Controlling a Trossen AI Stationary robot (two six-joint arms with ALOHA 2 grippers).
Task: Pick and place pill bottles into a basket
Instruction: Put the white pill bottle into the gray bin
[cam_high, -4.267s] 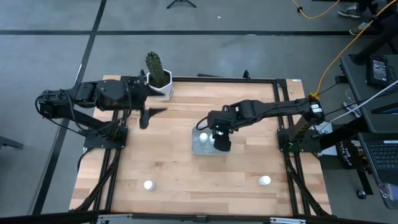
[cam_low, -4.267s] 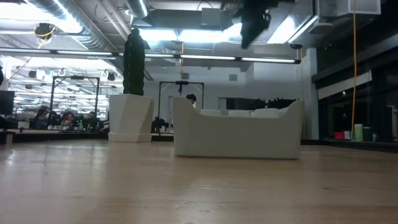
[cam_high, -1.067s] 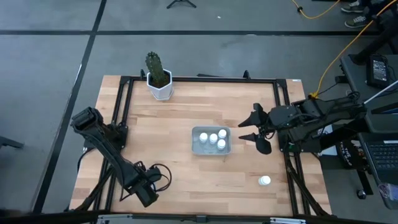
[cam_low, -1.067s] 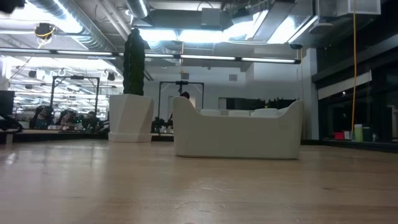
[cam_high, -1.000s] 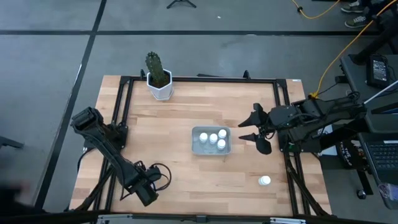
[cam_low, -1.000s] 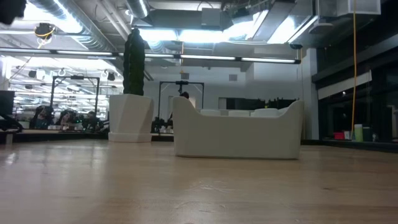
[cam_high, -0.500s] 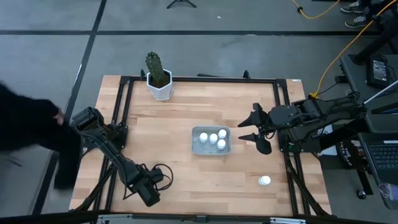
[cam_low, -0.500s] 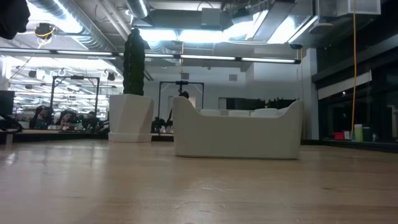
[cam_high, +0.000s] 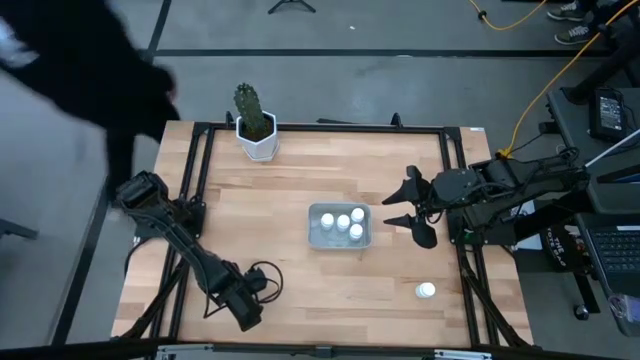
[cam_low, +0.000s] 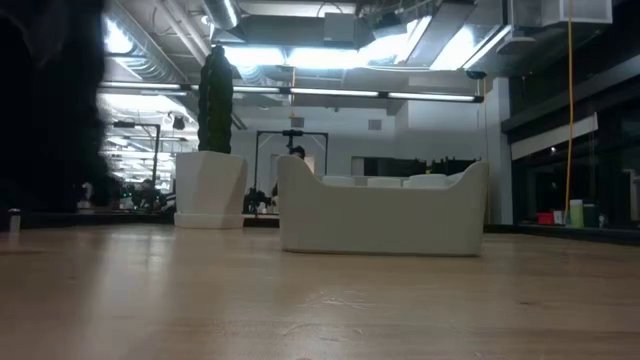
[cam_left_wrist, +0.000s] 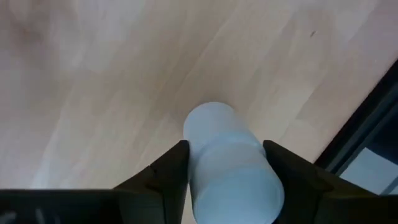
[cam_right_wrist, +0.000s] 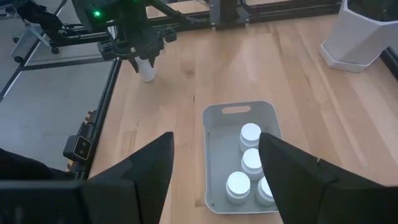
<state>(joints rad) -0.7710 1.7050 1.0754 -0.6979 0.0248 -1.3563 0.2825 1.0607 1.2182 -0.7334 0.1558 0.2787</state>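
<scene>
Since the earlier frame, the left gripper has shifted slightly along the table's near-left edge and clamped onto a pill bottle. From above, four bottles lie in the basket at the table's middle, one loose bottle waits near the right front edge, and the right gripper hangs just right of the basket, holding nothing. A person in dark clothing passes beyond the far-left corner, near the cactus pot.

At table height, only basket, pot and one dark figure show.

Left wrist: fingers pinch one bottle.

Right wrist: half-spread, empty fingers; four bottles binned. So four done, two left.
</scene>
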